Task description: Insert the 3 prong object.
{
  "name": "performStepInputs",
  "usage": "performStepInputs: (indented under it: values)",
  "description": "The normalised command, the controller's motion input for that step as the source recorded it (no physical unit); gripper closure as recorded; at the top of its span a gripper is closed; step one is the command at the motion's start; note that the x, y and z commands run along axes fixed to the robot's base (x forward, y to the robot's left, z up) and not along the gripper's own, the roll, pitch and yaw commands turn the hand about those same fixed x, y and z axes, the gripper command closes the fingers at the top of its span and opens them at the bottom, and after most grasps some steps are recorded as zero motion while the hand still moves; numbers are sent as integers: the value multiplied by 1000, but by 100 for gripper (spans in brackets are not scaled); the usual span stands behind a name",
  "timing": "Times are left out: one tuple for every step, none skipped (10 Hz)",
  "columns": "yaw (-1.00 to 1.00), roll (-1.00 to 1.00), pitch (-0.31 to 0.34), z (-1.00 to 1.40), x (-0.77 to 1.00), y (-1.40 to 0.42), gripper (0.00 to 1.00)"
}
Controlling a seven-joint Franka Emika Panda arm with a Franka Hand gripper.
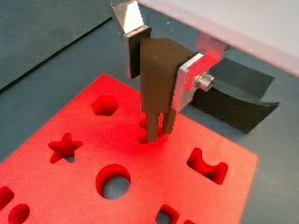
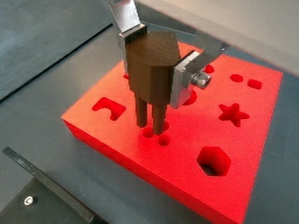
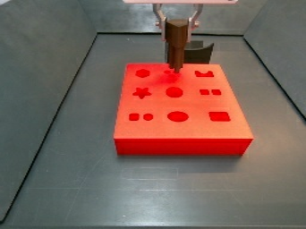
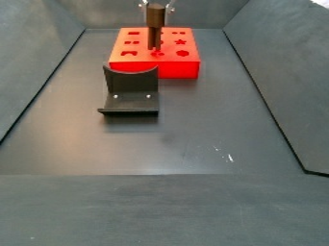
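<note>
The two-finger gripper [image 1: 160, 66] hangs over the flat red board with shaped holes [image 1: 82, 131], its flat silver fingers [image 1: 191, 74] closed narrowly on the upper part of the slim brown wood-coloured 3 prong object [image 1: 156, 70]. The peg stands upright between the plates, and in both wrist views its thin darker prongs [image 2: 147, 118] point down to the board's top face, their tips still just above a group of small round holes [image 2: 159, 136], not in them.

In a side view the gripper [image 3: 177, 27] sits above the far edge of the red board [image 3: 180, 125], with the peg's tip [image 3: 174, 63] just above the board near its back row of cut-outs. Star, hexagon, oval and square recesses show across the rest of the board.

The dark L-shaped fixture [image 4: 130, 88] stands on the dark grey floor [image 4: 193, 144] just beside the board [image 4: 180, 58], and in a wrist view it lies close behind the gripper [image 1: 228, 92]
</note>
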Motion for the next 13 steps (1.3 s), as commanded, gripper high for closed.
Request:
performStepInputs:
  values:
    - [0, 61, 0, -97, 0, 0, 100]
    - [0, 54, 0, -103, 0, 0, 100]
    - [0, 67, 0, -109, -20, 0, 100]
    - [0, 70, 0, -120, -3, 0, 100]
    - [0, 59, 0, -134, -6, 0, 100]
    - [0, 53, 0, -131, 0, 0, 100]
    - [0, 56, 0, -143, 0, 0, 100]
    - [0, 67, 0, -149, 0, 0, 100]
    - [0, 73, 0, -171, 0, 0, 100]
    - [3, 83, 0, -171, 0, 0, 100]
    - [11, 83, 0, -163, 0, 0, 100]
    - [17, 90, 0, -143, 0, 0, 100]
    - [0, 156, 0, -160, 0, 0, 100]
